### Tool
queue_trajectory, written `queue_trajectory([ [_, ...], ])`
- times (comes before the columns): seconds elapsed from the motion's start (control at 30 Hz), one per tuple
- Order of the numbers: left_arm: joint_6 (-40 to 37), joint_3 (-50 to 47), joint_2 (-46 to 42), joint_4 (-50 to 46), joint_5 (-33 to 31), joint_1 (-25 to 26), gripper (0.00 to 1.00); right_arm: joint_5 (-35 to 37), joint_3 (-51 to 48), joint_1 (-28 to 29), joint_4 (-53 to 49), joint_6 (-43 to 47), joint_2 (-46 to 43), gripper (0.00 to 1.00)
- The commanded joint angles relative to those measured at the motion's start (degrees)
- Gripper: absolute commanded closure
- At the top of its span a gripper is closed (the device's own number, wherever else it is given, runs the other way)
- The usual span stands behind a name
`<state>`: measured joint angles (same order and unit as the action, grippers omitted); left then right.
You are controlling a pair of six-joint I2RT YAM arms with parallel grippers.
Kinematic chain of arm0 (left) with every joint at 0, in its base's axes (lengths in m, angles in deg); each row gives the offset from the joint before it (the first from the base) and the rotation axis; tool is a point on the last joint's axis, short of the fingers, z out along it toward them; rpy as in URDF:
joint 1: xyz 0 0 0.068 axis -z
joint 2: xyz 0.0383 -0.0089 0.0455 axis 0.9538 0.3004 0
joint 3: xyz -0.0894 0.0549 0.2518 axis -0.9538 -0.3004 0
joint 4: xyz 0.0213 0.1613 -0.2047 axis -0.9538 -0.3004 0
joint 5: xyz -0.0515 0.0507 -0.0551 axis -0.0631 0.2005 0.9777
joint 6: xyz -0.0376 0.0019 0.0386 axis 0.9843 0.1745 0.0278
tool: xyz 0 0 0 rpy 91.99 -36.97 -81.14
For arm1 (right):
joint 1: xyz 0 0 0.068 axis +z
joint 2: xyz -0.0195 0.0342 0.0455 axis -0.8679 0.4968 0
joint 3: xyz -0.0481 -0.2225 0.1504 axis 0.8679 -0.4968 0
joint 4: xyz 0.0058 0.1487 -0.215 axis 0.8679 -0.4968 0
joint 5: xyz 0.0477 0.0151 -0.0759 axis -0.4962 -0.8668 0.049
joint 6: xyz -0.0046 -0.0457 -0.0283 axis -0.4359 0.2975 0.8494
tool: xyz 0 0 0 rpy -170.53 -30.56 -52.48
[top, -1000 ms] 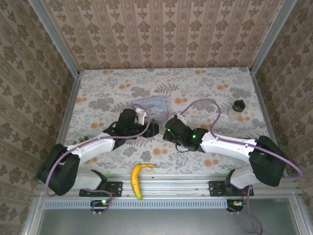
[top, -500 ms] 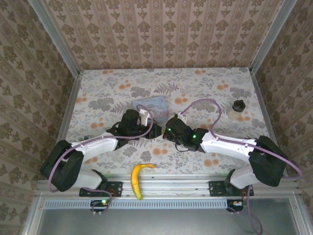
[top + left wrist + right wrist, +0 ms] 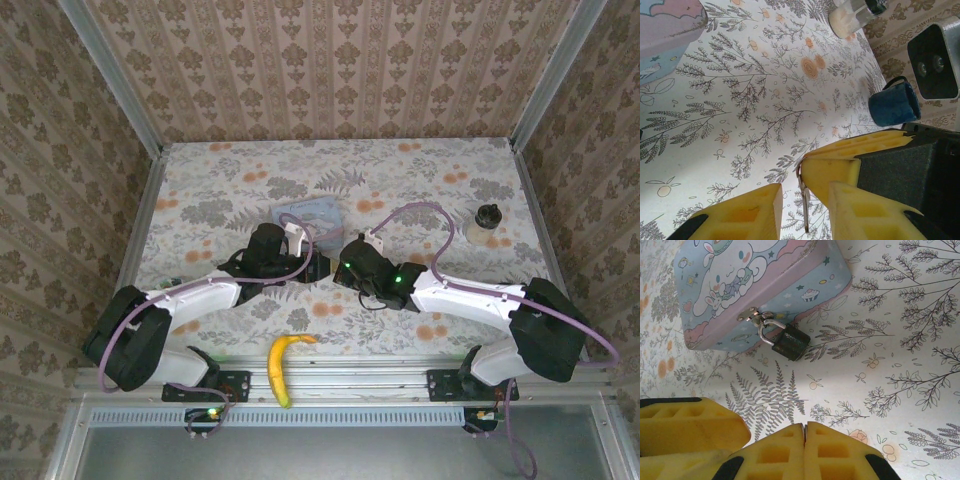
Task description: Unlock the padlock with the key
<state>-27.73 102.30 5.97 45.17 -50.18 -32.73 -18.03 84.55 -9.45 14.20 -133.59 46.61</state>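
On floral table point(image 3: 920, 405): dark squarish metal padlock point(image 3: 790, 343), clasped to pale tin point(image 3: 740, 285); right gripper point(image 3: 804, 435) pinching thin key point(image 3: 802, 200); left gripper point(image 3: 806, 216) spread.

Both arms angle inward over the floral table point(image 3: 420, 180). The left gripper point(image 3: 313, 266) and right gripper point(image 3: 338, 272) sit close together, just before the pale blue tin point(image 3: 312, 212). A banana point(image 3: 283, 365) lies at the near edge and a jar point(image 3: 485, 222) stands at the right.

Left arm point(image 3: 200, 295) reached a little further right since a second ago. Left gripper point(image 3: 320, 268) edged right and nearer, now tip to tip with right gripper point(image 3: 338, 271), fingers parted either side of key point(image 3: 803, 202).
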Motion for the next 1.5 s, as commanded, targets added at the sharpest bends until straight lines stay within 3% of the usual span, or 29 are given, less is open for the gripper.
queue_trajectory([
  [0.0, 1.08, -0.79, 0.69, 1.62, 1.44, 0.5, 0.69, 2.79, -0.66, -0.3, 0.57, -0.73, -1.33, 1.0],
  [0.73, 2.05, -1.58, 1.83, 4.44, 0.91, 0.58, 0.78, 2.22, -0.47, -0.28, 1.11, -0.65, -1.3, 1.0],
  [0.93, 2.36, -1.28, 2.91, 5.82, 1.74, 0.62, 0.89, 1.66, 0.21, -0.31, 1.47, -0.39, -1.1, 1.0],
  [1.03, 2.24, -1.1, 3.3, 6.53, 2.39, 0.63, 1.0, 1.23, 0.59, -0.29, 1.63, -0.3, -0.64, 1.0],
  [1.33, -3.21, -0.93, 0.29, 2.85, 1.77, 0.4, 1.0, 0.57, 0.08, -0.49, 2.5, 0.89, -1.35, 1.0],
  [1.47, -7.3, -0.42, -2.81, -1.81, 0.79, -0.14, 1.0, 0.43, -0.44, -0.58, 3.47, 2.29, -3.23, 0.85],
])
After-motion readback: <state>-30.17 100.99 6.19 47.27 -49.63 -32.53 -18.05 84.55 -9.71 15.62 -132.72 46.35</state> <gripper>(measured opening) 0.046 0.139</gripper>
